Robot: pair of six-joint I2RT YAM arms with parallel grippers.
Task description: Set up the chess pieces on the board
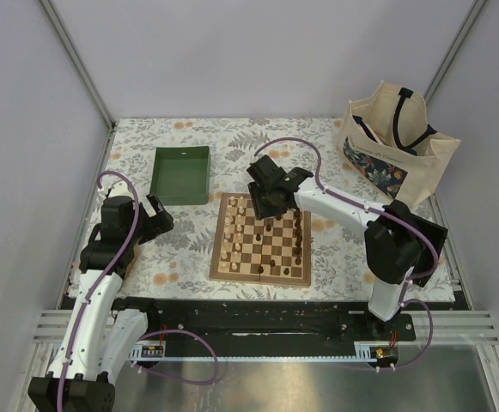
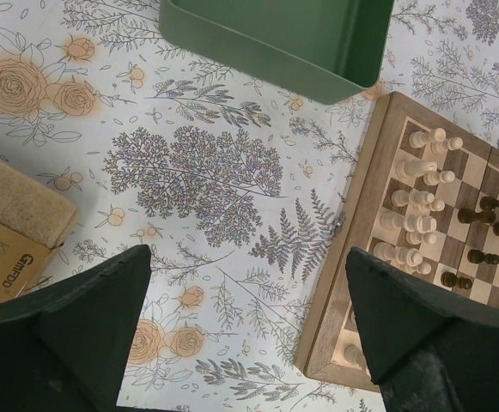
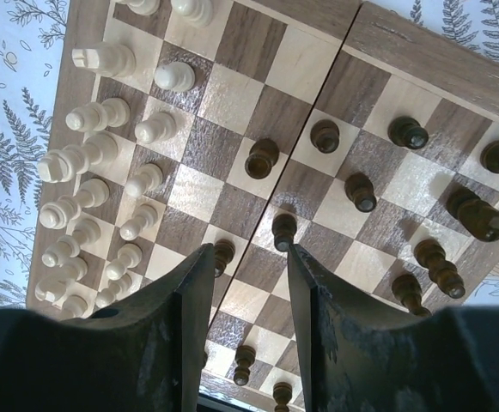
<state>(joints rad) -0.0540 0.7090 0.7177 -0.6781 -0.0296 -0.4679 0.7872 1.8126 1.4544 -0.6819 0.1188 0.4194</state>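
Note:
The board (image 1: 258,280) lies at the table's middle. Cream chess pieces (image 1: 234,230) stand in two rows along its left side, also in the right wrist view (image 3: 100,114). Dark chess pieces (image 1: 298,236) stand on its right side and middle, loosely spread (image 3: 263,157). My right gripper (image 1: 262,204) hovers over the board's far part, open and empty (image 3: 249,257). One dark pawn (image 3: 284,227) stands by the right fingertip and another (image 3: 224,253) by the left one. My left gripper (image 1: 161,215) is wide open and empty (image 2: 245,326) over the tablecloth, left of the board (image 2: 352,283).
A green tray (image 1: 182,174) sits at the back left, also in the left wrist view (image 2: 275,34). A cream tote bag (image 1: 395,142) stands at the back right. A sponge on a cardboard box (image 2: 9,232) lies left of my left gripper.

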